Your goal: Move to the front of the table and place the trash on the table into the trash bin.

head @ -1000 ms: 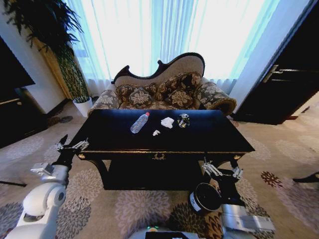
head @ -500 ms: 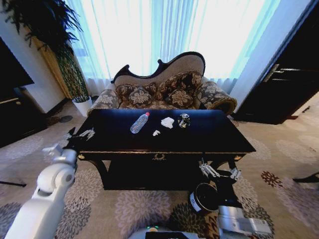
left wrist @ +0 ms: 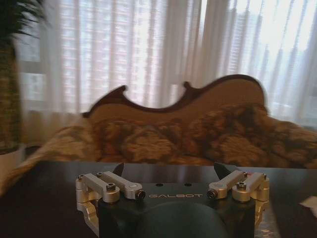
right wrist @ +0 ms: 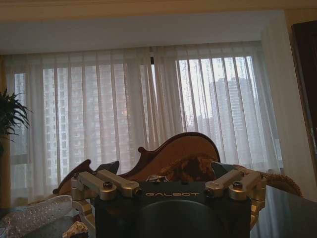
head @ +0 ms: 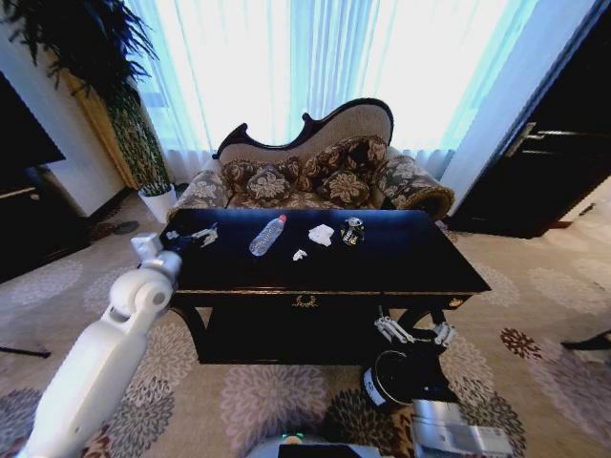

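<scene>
The table [head: 420, 262] stands in front of me, dark with gold trim. On it lies the trash: a clear bottle [head: 268, 235], a white crumpled paper [head: 321, 234], a small white scrap [head: 300, 254] and a shiny crumpled piece [head: 352, 230]. My left gripper [head: 196, 236] hovers open over the table's left end, left of the bottle; its wrist view shows the open gripper [left wrist: 168, 168] above the dark tabletop. My right gripper [head: 412, 332] hangs open in front of the table, higher than its top and well above the trash bin [head: 391, 379]. In the right wrist view the gripper [right wrist: 166, 168] faces the sofa and curtains.
A patterned sofa [head: 315, 176] stands behind the table before bright curtains. A potted plant [head: 158, 202] is at the back left, a black cabinet [head: 29, 224] at the left, and a dark door [head: 554, 162] at the right. Flowered carpet surrounds the table.
My left arm has risen and swung right, from beside the table's left front corner to over its left end. The right gripper has shifted slightly at the same height.
</scene>
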